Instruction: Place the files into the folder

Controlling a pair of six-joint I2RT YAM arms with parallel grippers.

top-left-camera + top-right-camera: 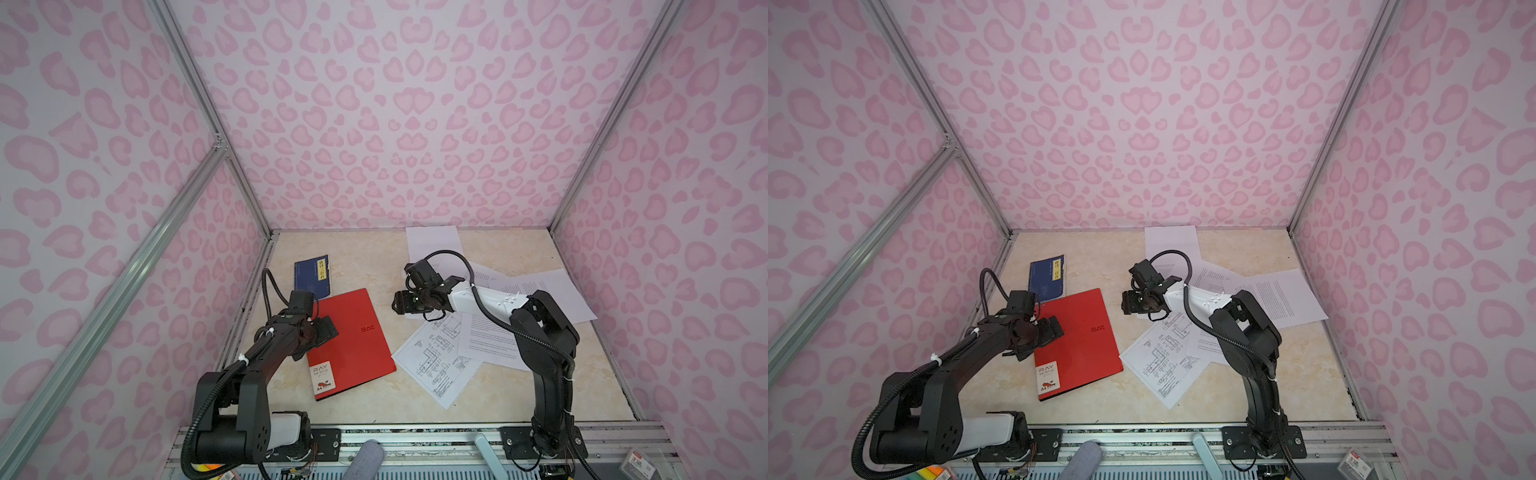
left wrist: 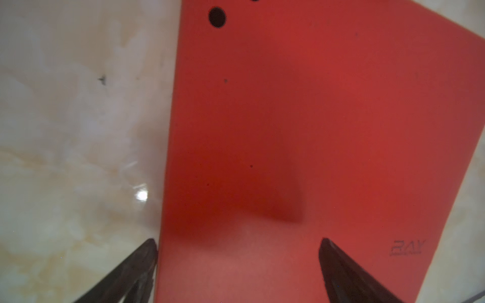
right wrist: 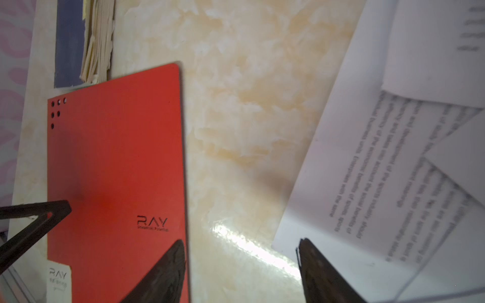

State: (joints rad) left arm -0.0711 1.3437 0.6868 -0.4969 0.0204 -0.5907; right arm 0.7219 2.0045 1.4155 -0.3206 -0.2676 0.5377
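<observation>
Files (image 1: 432, 365) we see strewn white on the beige marbled table (image 1: 353, 257), pink-spotted walls (image 1: 415, 124) around; red folder (image 1: 357, 332) shut; left pincer (image 2: 237, 240) and right pincer (image 3: 241, 240) spread, empty.

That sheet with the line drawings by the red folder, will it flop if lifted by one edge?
Probably floppy: the drawing sheet is one thin page lying flat. On the glossy table it may slide rather than lift. A text sheet overlaps its edge, so pulling could drag that too.
</observation>
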